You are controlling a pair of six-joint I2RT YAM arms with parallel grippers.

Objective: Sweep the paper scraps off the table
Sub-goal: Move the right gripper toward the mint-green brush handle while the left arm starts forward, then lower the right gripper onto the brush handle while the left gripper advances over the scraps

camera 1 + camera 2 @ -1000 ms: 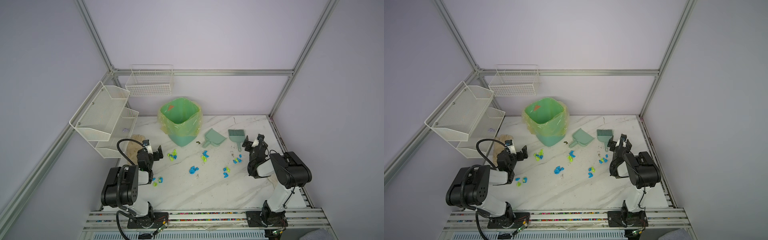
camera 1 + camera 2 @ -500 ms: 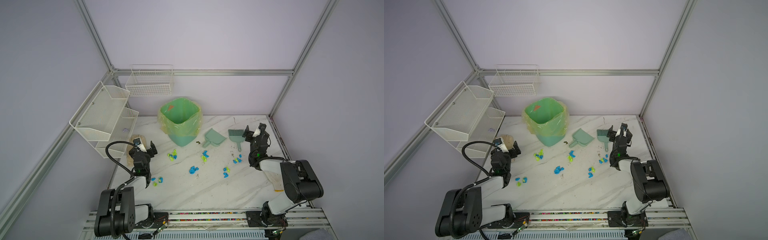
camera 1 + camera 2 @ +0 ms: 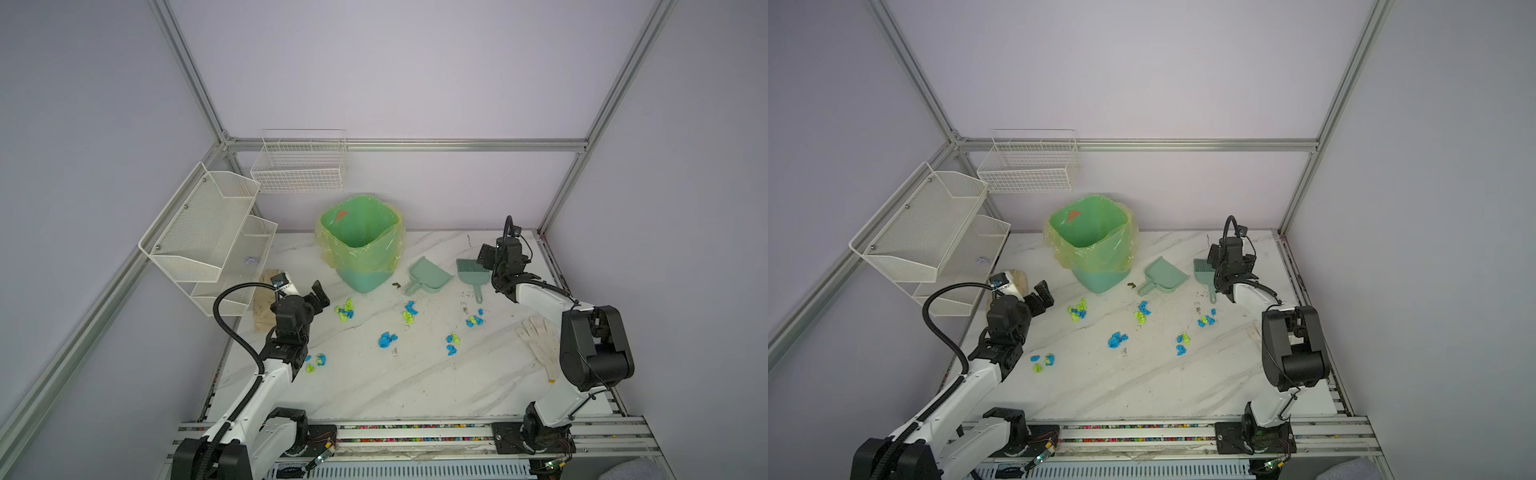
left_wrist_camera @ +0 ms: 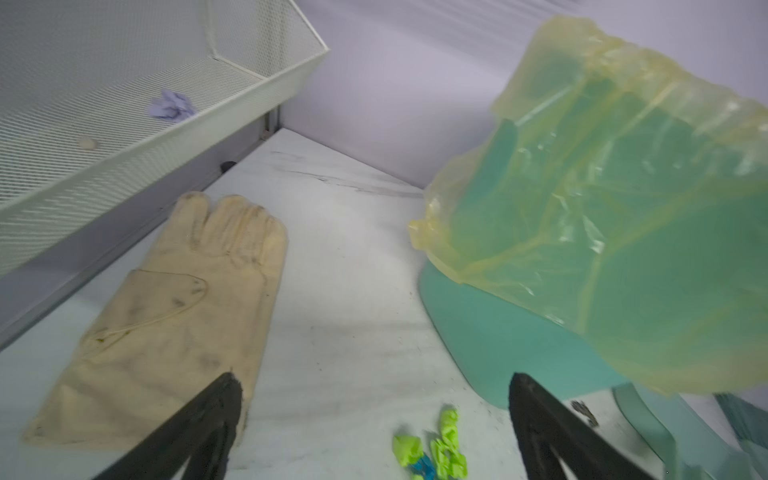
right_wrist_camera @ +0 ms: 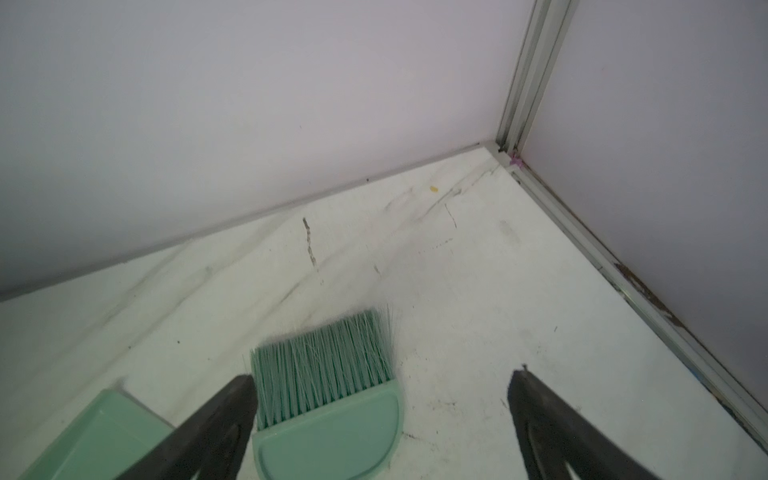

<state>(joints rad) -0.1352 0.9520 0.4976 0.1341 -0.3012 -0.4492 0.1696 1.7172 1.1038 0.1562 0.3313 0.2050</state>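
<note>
The table carries a lined green bin at its back. Since a second ago both arms have stretched out from a folded pose. The left tool, fingers apart and empty, now hangs near the tan glove. The right tool, also spread, hovers over the brush beside the dustpan. The paper scraps lie unmoved, scattered mid-table.

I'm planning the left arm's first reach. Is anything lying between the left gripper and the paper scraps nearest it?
Nothing visible. The open left gripper hangs beside the nearest paper scraps with only bare table between them; the tan glove lies on its other side, off that path.
</note>
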